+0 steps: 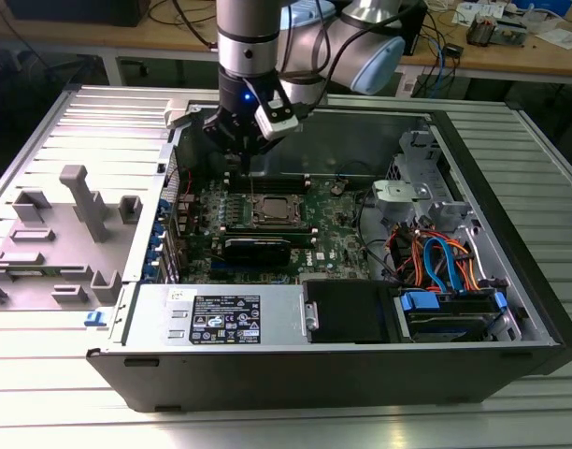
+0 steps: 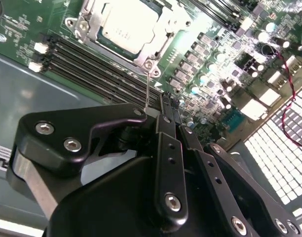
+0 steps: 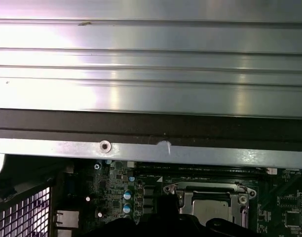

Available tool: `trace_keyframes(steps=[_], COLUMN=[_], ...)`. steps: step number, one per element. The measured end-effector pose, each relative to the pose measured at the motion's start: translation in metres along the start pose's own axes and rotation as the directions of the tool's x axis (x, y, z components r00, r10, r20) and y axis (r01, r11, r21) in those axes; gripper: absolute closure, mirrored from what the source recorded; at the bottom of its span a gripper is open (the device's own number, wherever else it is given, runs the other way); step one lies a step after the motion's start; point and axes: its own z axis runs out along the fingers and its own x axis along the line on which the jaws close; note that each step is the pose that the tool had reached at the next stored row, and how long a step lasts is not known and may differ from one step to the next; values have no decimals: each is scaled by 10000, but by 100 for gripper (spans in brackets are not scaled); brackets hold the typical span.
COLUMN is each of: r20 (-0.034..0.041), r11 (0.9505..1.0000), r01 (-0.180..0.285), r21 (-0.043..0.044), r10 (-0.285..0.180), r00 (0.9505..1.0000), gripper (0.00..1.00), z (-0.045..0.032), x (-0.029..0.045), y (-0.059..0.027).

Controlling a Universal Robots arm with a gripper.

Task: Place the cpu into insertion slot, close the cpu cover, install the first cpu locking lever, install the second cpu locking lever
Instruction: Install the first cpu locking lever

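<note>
The cpu (image 2: pixel 124 27) lies flat in the insertion slot (image 2: pixel 152 63) on the green board, its grey-tan top showing through the window of the cpu cover (image 2: pixel 166 27), which lies down over it. In the exterior view the cpu (image 1: pixel 275 210) sits mid-board, and my gripper (image 1: pixel 241 161) hangs just behind and to the left of it. A thin wire locking lever (image 2: pixel 148 86) rises from the slot's corner to my gripper (image 2: pixel 169 102). The black fingers (image 2: pixel 163 111) are pressed together, with the lever's end along their outer side. The first wrist view shows the cover (image 3: pixel 210 190) and cpu (image 3: pixel 210 208).
Long black memory slots (image 2: pixel 92 66) flank the socket. A black fan shroud (image 1: pixel 258 248) sits in front of it, then a power supply (image 1: pixel 230 316). Drive bays with orange and blue cables (image 1: pixel 445 262) fill the exterior view's right. Case wall (image 3: pixel 151 148) stands close behind. A grey fixture (image 1: pixel 80 201) lies outside.
</note>
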Motion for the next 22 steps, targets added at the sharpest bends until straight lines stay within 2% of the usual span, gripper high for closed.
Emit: trace_keyframes(steps=[15, 22], r20=[0, -1], r11=[10000, 10000], r01=[2, 1], r21=[0, 1], r10=[-2, -1], r00=[10000, 10000], gripper=[89, 89], z=[0, -3], x=[-24, -113], y=[-1, -5])
